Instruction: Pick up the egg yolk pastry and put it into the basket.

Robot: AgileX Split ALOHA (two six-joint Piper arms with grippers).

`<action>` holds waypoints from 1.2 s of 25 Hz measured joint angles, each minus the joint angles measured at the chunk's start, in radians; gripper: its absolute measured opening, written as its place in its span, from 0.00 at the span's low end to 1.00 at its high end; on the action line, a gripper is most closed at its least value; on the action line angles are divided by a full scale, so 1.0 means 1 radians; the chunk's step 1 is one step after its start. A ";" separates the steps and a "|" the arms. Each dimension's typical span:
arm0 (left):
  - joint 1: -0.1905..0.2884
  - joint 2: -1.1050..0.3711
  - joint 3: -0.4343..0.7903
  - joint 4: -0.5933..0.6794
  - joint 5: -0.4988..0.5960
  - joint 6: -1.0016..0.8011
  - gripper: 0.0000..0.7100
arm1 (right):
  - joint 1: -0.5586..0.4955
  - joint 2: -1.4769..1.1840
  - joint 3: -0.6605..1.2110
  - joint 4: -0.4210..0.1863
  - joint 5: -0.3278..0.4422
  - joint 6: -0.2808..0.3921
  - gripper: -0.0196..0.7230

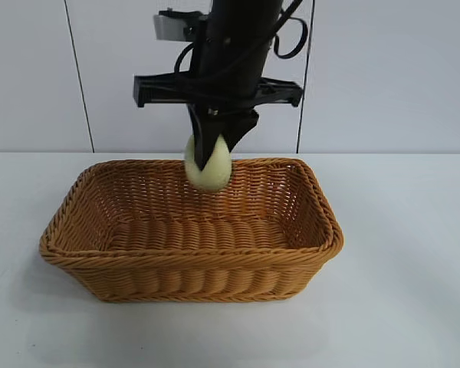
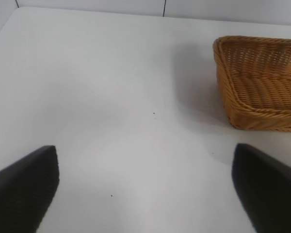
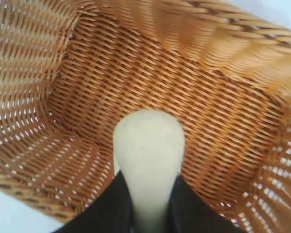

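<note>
A woven basket (image 1: 190, 261) of orange-brown wicker sits on a white table (image 1: 414, 291) in the foreground of the exterior view, its thick braided rim facing the camera and its sloping sides opening upward. Above the basket's far wall, toward twelve o'clock from its centre, the right gripper (image 1: 213, 153) points steeply down with its black fingers pinched on the egg yolk pastry (image 1: 208, 167), a pale cream-yellow lump that hangs in the air just over the rim and touches no wicker. The right wrist view looks straight down past the pastry (image 3: 149, 155), squeezed between the two dark fingers (image 3: 106, 208), onto the basket's woven floor (image 3: 184, 97) beneath it. Behind the arm stands a white panelled wall (image 1: 31, 77). The left gripper (image 2: 145, 189) is parked well apart from the work, its fingers (image 2: 24, 187) spread wide over bare tabletop and holding nothing, with one corner of the basket (image 2: 262, 87) showing at about two o'clock in its wrist view.
</note>
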 joint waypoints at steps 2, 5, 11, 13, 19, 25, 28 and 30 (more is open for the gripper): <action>0.000 0.000 0.000 0.000 0.000 0.000 0.98 | 0.000 0.038 0.000 0.000 -0.028 0.004 0.16; 0.000 0.000 0.000 0.000 0.000 0.000 0.98 | 0.000 0.098 0.000 0.000 -0.069 0.007 0.16; 0.000 0.000 0.000 0.001 0.000 0.000 0.98 | 0.000 0.143 0.000 0.000 -0.081 0.007 0.26; 0.000 0.000 0.000 0.002 0.000 0.000 0.98 | 0.000 0.143 -0.002 0.000 -0.073 0.004 0.47; 0.000 0.000 0.000 0.002 0.000 0.000 0.98 | 0.000 0.144 -0.114 -0.008 0.073 -0.042 0.93; 0.000 0.000 0.000 0.002 0.000 0.000 0.98 | -0.014 0.144 -0.343 -0.043 0.140 -0.027 0.96; 0.000 0.000 0.000 0.002 0.000 0.000 0.98 | -0.055 0.141 -0.386 -0.044 0.140 -0.014 0.96; 0.000 0.000 0.000 0.002 0.000 0.000 0.98 | -0.094 0.141 -0.389 -0.045 0.142 -0.009 0.96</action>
